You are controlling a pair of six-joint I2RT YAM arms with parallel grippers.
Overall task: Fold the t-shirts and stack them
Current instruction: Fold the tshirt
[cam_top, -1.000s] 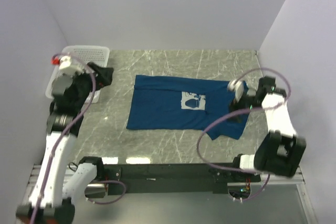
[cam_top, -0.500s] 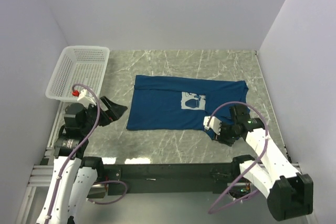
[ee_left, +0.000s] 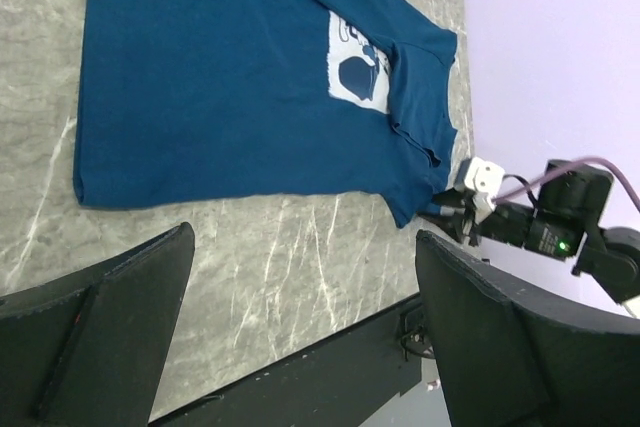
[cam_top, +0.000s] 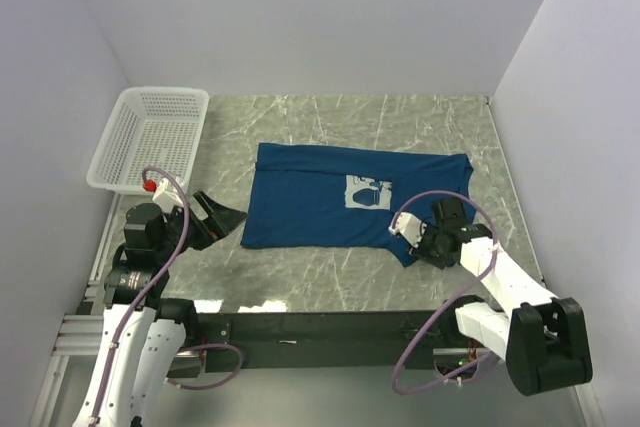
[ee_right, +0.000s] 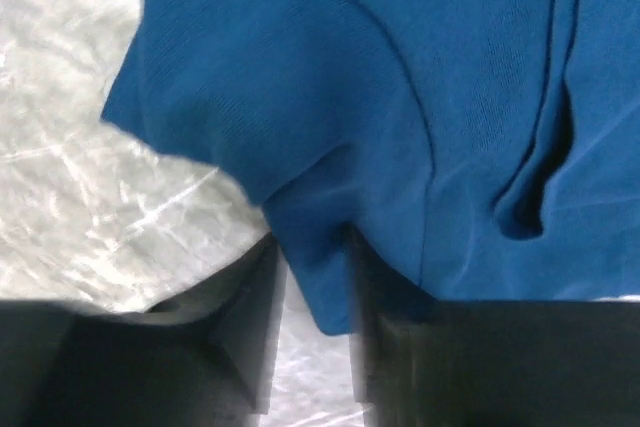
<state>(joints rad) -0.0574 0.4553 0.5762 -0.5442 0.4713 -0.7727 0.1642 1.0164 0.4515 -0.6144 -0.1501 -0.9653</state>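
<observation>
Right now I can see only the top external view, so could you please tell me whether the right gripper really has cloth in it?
Observer: Yes. In the right wrist view, a sleeve corner of the t-shirt sits inside the right gripper, whose jaws are still closing around the cloth.
Operator: Thank you. Is anything caught in the left gripper?
Observer: No. The left wrist view shows the left gripper wide open, with only bare table between its jaws. The shirt's edge lies just beyond it and is not touching it.
</observation>
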